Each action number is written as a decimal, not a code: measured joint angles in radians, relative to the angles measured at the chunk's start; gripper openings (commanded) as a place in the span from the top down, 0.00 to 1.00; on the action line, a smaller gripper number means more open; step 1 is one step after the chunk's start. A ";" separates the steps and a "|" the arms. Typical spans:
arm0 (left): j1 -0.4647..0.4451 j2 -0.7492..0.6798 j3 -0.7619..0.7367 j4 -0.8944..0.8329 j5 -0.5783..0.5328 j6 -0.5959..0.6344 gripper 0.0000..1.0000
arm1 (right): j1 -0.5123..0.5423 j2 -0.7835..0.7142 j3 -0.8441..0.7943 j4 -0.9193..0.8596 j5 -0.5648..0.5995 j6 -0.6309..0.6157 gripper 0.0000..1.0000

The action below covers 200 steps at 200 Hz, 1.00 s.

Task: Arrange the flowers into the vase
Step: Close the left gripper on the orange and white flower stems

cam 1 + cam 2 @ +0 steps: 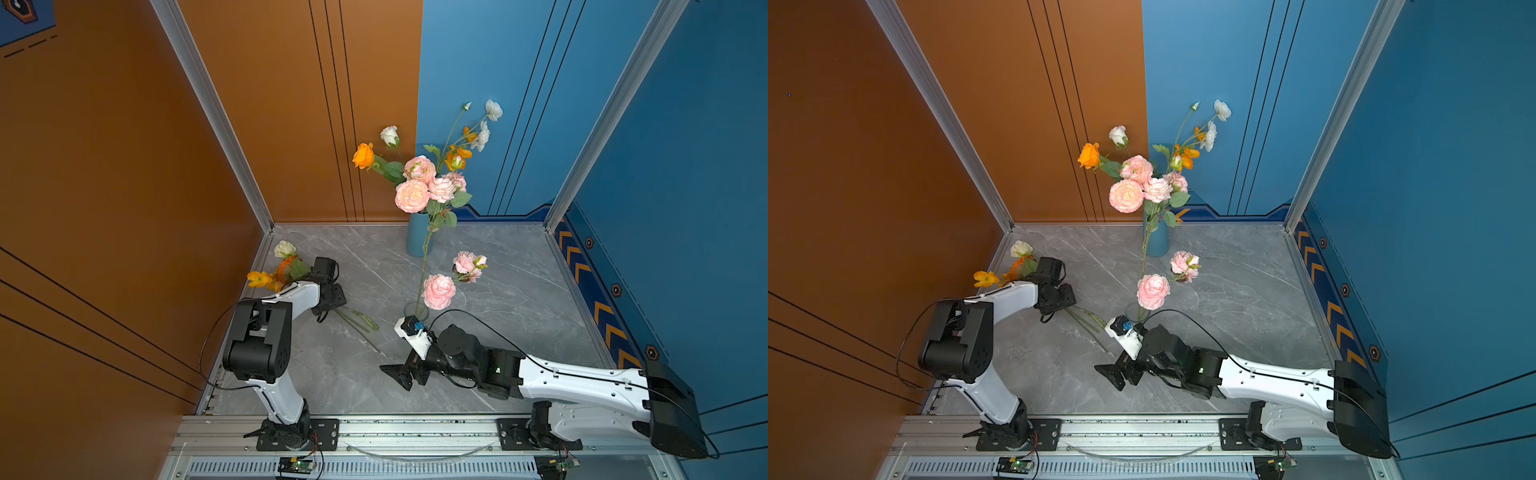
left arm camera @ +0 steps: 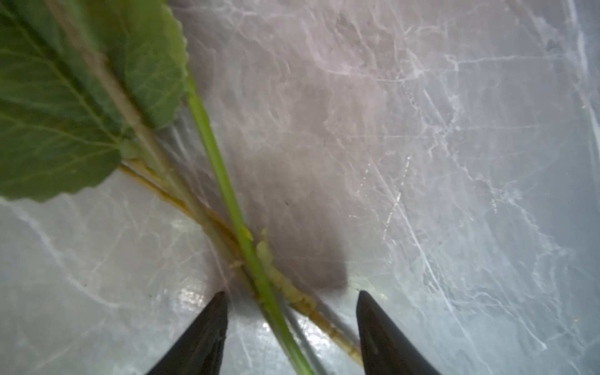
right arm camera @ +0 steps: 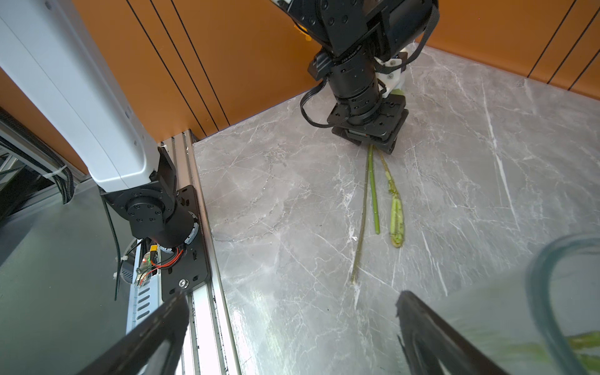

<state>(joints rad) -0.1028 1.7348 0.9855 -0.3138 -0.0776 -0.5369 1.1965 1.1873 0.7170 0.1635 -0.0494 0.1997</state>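
Now pickup step; left tool [image 2: 291,293] half open over flower stems [image 2: 227,191] on tabletop [image 2: 454,162], holding nothing; right tool [image 3: 292,297] wide open, empty; next likely needs pinch on one stem.

Built as two arms, left arm [image 1: 291,295] and right arm [image 1: 582,380], alike in looks. Covered in smooth white shells [image 3: 74,81], dotted with tiny dark holes. Joined by chunky black round parts [image 3: 146,211] with rings of small screws. Strung with a thin black cable [image 3: 302,105], looping loose by the wrist. Bolted onto a flat black plate [image 3: 191,227] with holes and a shiny silver screw [image 3: 183,283]. Fitted down low with a little board [image 3: 146,264], green light and red wires on it. Topped on the right wrist with a white camera holder [image 1: 415,343] and a small blue bit. Tipped with black pointed fingers [image 2: 201,341] on the left gripper [image 2: 291,292] and the right gripper [image 3: 292,295].
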 measured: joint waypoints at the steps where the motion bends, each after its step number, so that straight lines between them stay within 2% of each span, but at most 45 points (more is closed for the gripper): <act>1: 0.001 0.000 0.000 0.000 0.000 -0.001 0.39 | 0.000 0.000 0.000 0.000 0.000 0.000 0.00; 19: 0.018 -0.011 -0.008 -0.005 0.000 -0.014 0.41 | 0.000 -0.005 0.000 0.000 0.000 0.000 0.00; 75: 0.024 -0.122 -0.047 -0.021 0.000 -0.040 0.57 | -0.006 0.003 0.006 -0.007 -0.001 0.000 0.00; 117: 0.023 -0.121 -0.042 -0.020 0.001 -0.065 0.66 | -0.005 0.016 0.017 -0.007 0.000 0.000 0.00; 155: 0.022 -0.100 -0.030 -0.003 -0.003 -0.068 0.72 | -0.005 0.015 0.017 -0.014 0.000 0.000 0.00; 200: 0.029 -0.072 0.005 0.014 -0.031 -0.068 0.72 | -0.005 0.015 0.017 -0.023 0.000 0.000 0.00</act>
<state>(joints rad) -0.0738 1.6627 0.9909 -0.2996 -0.1081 -0.6044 1.1912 1.2022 0.7338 0.1402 -0.0494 0.1997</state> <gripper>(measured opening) 0.277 0.998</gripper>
